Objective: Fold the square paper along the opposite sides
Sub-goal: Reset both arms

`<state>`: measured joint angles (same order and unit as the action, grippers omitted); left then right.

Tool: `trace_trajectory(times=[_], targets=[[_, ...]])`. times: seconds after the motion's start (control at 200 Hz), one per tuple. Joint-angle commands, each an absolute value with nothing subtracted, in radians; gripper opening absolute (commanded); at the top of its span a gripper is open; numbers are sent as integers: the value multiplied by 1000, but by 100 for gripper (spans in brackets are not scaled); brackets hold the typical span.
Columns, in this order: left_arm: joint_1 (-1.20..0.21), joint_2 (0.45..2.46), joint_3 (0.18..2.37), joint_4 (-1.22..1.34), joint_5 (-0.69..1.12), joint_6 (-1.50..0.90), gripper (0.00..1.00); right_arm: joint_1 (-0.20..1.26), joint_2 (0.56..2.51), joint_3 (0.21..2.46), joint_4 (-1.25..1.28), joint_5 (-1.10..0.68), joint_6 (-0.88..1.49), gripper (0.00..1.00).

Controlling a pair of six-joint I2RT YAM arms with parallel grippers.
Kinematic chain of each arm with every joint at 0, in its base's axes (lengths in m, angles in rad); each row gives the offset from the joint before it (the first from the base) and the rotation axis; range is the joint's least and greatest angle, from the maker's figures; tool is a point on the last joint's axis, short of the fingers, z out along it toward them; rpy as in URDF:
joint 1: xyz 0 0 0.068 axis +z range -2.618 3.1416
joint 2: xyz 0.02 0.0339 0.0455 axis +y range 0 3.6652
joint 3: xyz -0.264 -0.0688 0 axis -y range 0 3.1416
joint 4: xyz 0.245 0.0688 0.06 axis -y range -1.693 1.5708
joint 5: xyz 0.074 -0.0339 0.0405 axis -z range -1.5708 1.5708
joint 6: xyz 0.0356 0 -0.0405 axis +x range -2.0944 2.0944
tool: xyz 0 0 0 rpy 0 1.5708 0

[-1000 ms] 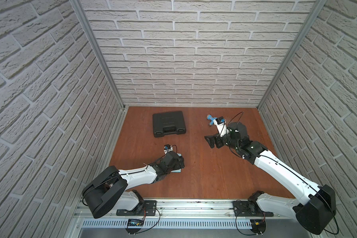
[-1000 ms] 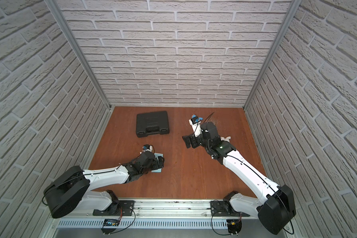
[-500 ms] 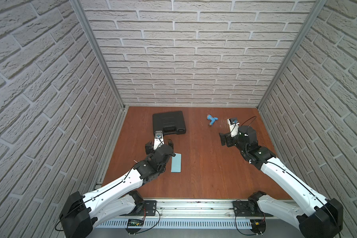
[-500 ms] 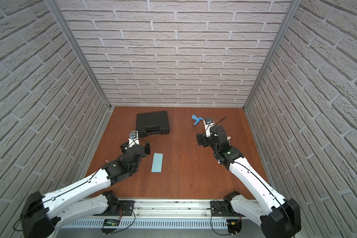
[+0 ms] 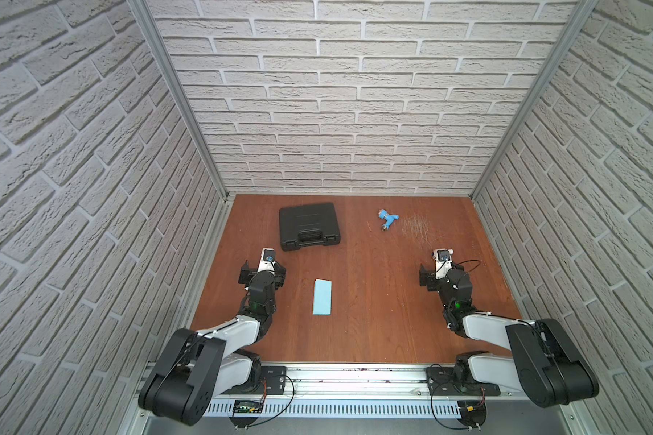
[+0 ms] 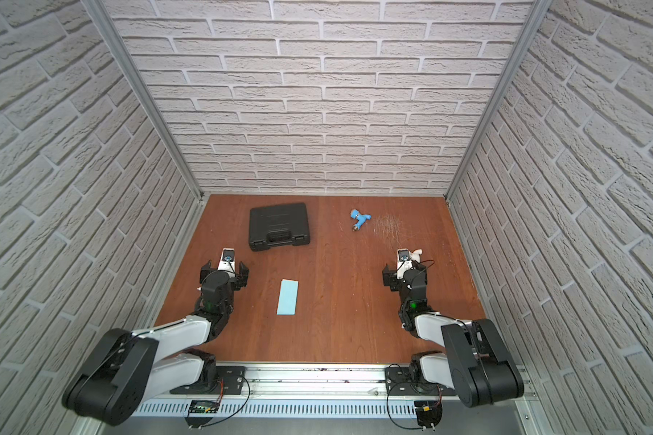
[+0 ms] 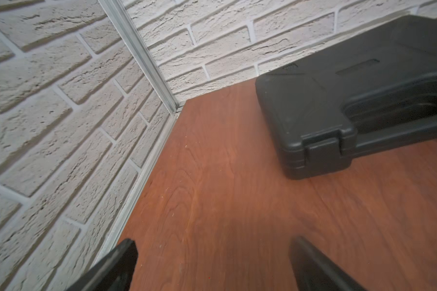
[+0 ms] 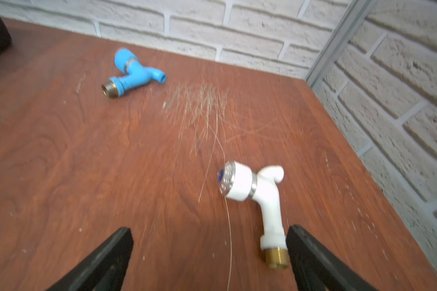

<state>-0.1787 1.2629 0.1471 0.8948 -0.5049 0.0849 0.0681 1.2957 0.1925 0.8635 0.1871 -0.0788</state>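
The square paper (image 5: 322, 297) lay flat on the tabletop (image 5: 374, 331), right of the left tool (image 7: 213, 244), which was spread wide and empty like the right tool (image 8: 210, 230); it looked thin, light and bendy, best pinched softly at one long edge.

No readable text, label or number shows on anything

High over the front rail (image 5: 355, 376) for both top views, staring down at the same table (image 5: 374, 331), square paper (image 5: 322, 297) included. Low and close on the left wrist, facing the black case (image 7: 338, 100). Same on the right wrist, facing blue tap (image 8: 134, 75) and white tap (image 8: 252, 186).
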Motion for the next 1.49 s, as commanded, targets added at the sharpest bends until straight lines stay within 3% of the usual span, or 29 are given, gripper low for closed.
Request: trace_trajectory(times=[0.0, 0.11, 0.21, 0.3, 0.555, 0.645, 0.735, 0.81, 0.84, 0.91, 1.49], targets=[[-158, 1413, 117, 1317, -442, 133, 98, 21, 1302, 229, 1126, 90, -56, 99], [-131, 1589, 168, 1388, -414, 132, 98, 3, 1290, 274, 1043, 21, -49, 99], [-66, 1549, 167, 1316, -315, 68, 98, 1, 1250, 271, 971, 38, -35, 99], [-56, 1630, 191, 1371, -269, 90, 98, -3, 1229, 268, 932, 28, -28, 99], [11, 1554, 347, 965, -160, 23, 98, -9, 1223, 279, 820, -1, -41, 99], [13, 1554, 348, 961, -157, 23, 98, -10, 1367, 212, 1055, 10, -30, 100], [15, 1553, 351, 953, -152, 20, 98, -12, 1635, 221, 1346, -15, -24, 99], [17, 1552, 354, 949, -150, 20, 98, -37, 1485, 336, 887, -3, -4, 99], [19, 1554, 355, 950, -148, 19, 98, -36, 1508, 392, 836, 18, 6, 99], [20, 1553, 356, 945, -144, 17, 98, -34, 1557, 352, 997, 8, 5, 99], [47, 1550, 379, 897, -86, 5, 98, -31, 1551, 377, 934, 40, 3, 99]])
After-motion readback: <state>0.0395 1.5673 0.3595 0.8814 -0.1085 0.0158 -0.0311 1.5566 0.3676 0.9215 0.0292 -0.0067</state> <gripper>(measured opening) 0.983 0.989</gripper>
